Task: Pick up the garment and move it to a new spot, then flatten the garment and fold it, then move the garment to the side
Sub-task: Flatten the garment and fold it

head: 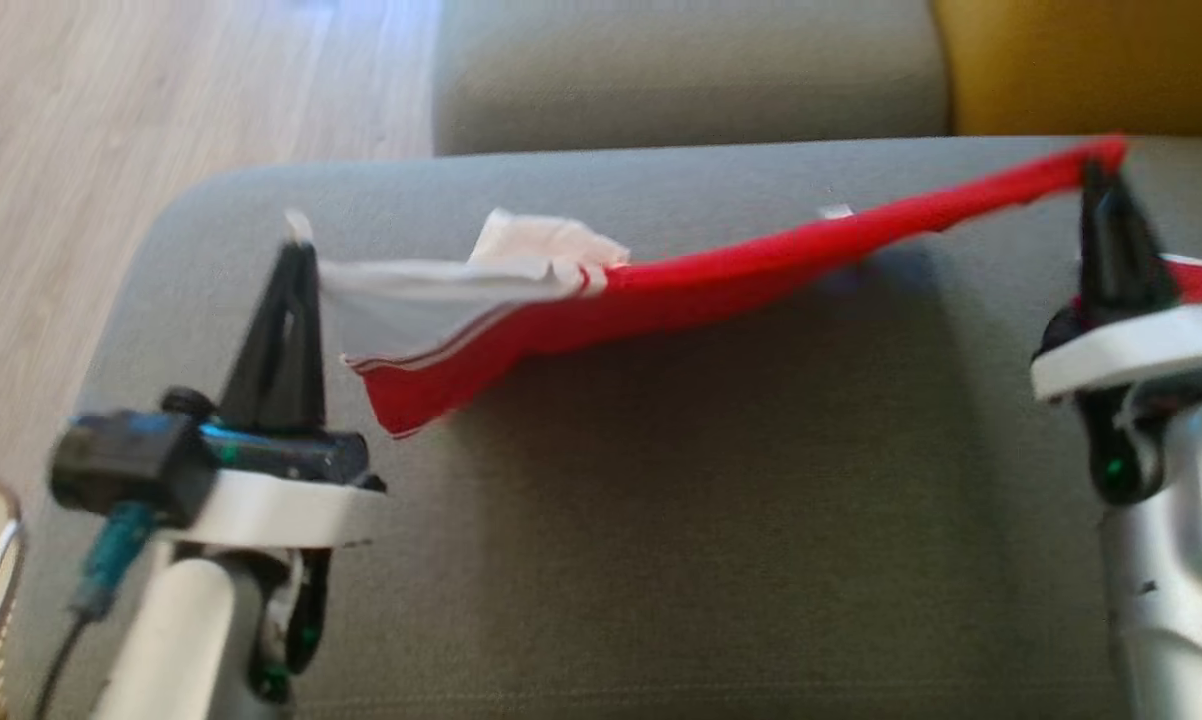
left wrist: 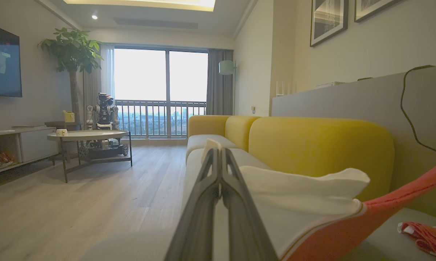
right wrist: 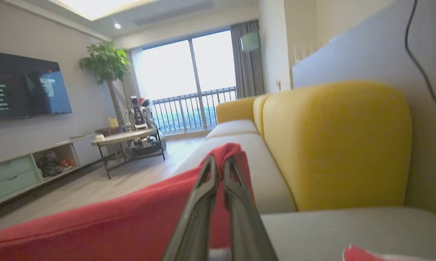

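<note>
The grey sofa seat (head: 661, 520), a broad matte woven cushion with rounded corners, lies beneath both sets of jaws, and a rounded mustard-yellow backrest (left wrist: 319, 152) rises beyond them. The garment (head: 741, 280) hangs between the two, stretched into a long band that sags in the middle just above the seat. It is red knit cloth with a white section (head: 411, 310) edged in thin stripes. The left jaws are pinched shut on the white corner, and the right jaws are pinched shut on the far red corner. The garment looks light, limp and not slippery, so it should drape and crease wherever it is unsupported. Corners and hems seem the sound places to hold, keeping mild tension while laying it flat. A small white tab (head: 836, 211) sticks up along the top edge, nearer the right jaws.
</note>
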{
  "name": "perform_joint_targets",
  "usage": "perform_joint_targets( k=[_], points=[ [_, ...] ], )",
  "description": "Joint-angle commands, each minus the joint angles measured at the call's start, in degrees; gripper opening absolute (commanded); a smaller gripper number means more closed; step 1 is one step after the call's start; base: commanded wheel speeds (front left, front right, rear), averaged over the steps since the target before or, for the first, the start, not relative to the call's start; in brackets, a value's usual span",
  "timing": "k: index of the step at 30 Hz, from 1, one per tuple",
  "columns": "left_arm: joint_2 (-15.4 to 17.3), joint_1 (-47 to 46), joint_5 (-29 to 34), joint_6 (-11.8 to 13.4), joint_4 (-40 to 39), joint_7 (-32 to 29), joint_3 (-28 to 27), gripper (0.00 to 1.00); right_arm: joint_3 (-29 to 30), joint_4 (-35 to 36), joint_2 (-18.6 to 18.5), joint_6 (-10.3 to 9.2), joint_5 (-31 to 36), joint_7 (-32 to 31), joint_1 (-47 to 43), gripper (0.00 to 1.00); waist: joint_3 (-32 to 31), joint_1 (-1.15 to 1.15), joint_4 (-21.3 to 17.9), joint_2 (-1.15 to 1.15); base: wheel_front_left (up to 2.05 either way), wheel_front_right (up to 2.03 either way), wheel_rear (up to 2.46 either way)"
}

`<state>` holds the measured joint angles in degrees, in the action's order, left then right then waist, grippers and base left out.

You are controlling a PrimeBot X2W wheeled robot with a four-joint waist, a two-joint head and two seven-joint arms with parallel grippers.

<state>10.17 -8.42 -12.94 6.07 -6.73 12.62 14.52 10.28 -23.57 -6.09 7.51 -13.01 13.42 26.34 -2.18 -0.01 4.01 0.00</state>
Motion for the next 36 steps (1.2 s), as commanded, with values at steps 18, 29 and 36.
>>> perform_joint_targets(
  k=[18,29,36],
  points=[
    [7.30,-15.59,-0.83,2.44,-26.13,-12.55,-10.58,0.00,-0.16,43.32,0.77,-0.02,3.85,-30.58,-2.90,0.00,-1.68,0.01,-5.40,0.00,0.00,0.00,0.00],
    [8.52,-42.79,-4.82,-3.29,-6.49,-20.45,-7.25,0.00,-1.97,30.41,-0.31,-0.02,-0.44,-38.70,20.50,0.00,17.24,0.01,-5.63,0.00,0.00,0.00,0.00],
    [6.07,-70.38,-1.82,-5.27,16.72,-10.12,-5.98,0.00,-11.77,5.42,-5.64,-0.02,6.69,-18.74,47.59,0.00,27.46,0.01,-4.98,0.00,0.00,0.00,0.00]
  ],
)
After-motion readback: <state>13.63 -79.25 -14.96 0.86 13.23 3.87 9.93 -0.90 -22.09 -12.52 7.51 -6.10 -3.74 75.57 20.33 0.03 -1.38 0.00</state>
